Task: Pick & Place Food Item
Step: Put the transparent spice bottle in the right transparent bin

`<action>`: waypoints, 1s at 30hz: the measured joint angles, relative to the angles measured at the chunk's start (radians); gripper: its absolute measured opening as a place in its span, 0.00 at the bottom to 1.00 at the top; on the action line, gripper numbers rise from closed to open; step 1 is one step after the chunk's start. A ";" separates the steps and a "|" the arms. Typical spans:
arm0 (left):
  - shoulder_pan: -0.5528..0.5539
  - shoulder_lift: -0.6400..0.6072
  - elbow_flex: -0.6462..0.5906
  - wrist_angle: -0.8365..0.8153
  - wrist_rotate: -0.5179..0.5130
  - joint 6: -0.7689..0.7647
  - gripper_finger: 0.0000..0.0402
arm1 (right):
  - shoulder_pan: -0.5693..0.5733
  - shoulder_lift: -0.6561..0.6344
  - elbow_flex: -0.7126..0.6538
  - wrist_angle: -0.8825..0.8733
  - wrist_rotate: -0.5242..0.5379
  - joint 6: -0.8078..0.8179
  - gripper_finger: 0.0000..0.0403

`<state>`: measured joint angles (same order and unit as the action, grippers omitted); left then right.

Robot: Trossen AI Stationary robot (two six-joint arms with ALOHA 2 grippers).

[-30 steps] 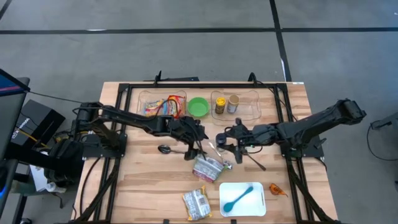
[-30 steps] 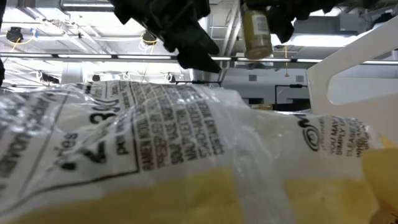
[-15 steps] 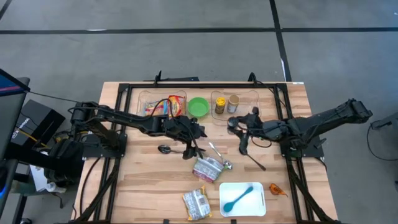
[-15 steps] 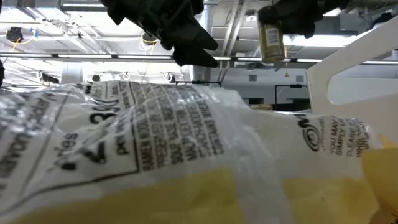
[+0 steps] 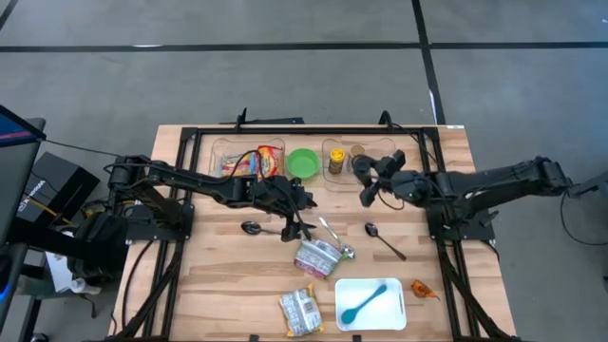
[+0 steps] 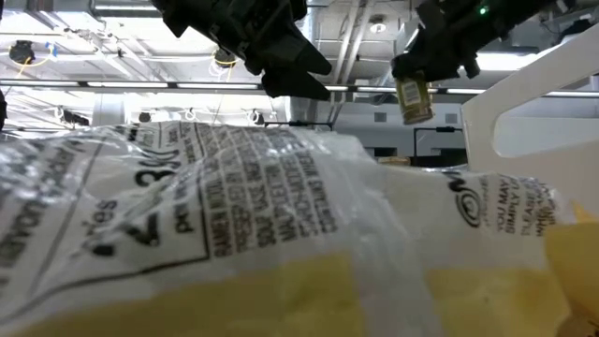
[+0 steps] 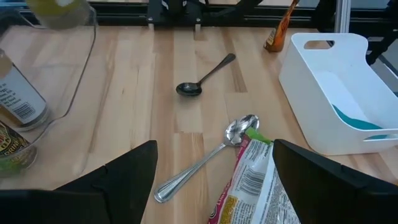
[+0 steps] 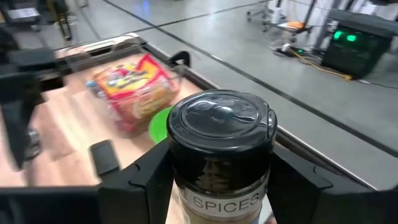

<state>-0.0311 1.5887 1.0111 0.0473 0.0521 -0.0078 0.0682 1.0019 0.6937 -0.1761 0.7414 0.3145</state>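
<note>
1. Closest to the front edge of the table lie a crinkly snack bag point(image 5: 300, 312) and a white tray point(image 5: 391, 312) with a blue spoon point(image 5: 364, 302) in it. A small orange thing point(image 5: 424, 290) lies just beside the tray.
2. A bit farther back lies a shiny food pouch point(image 5: 316, 256) with a silver spoon point(image 7: 205, 158) touching it — and a dark spoon point(image 5: 383, 238) lies off to the right.
3. The left gripper point(image 5: 302, 218) hangs over the middle of the table, near the pouch. Its two fingers are spread wide and hold nothing.
4. The right gripper point(image 5: 370, 178) is up in the air near the back. It pinches a spice jar point(image 8: 221, 155) with a black lid, one finger on each side of the jar.
5. At the back sit clear bins point(image 5: 380, 163). One holds a yellow-lidded jar point(image 5: 336, 160), another a bright noodle pack point(image 5: 249, 161) — a green bowl point(image 5: 303, 162) sits between them.
</note>
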 joint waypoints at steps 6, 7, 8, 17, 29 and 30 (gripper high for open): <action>0.000 0.001 0.000 -0.001 0.000 0.000 0.77 | -0.081 0.000 -0.024 -0.003 -0.003 0.034 0.50; 0.000 0.001 0.000 -0.001 0.000 0.000 0.77 | -0.091 0.000 -0.035 0.003 -0.003 0.053 0.49; 0.000 0.001 0.000 -0.001 0.000 0.000 0.76 | -0.098 0.000 -0.050 0.018 -0.003 0.073 0.49; 0.000 0.001 0.000 0.004 0.000 0.000 0.76 | -0.077 0.000 -0.214 0.278 0.103 0.205 0.51; 0.000 0.002 0.000 0.045 0.000 0.000 0.75 | -0.006 0.127 -0.235 0.404 0.305 0.270 0.50; 0.000 0.002 0.000 0.045 0.000 0.000 0.75 | -0.001 0.152 -0.235 0.430 0.323 0.270 0.50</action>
<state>-0.0314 1.5902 1.0115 0.0922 0.0521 -0.0079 0.0668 1.1536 0.4587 0.2536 1.0646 0.5842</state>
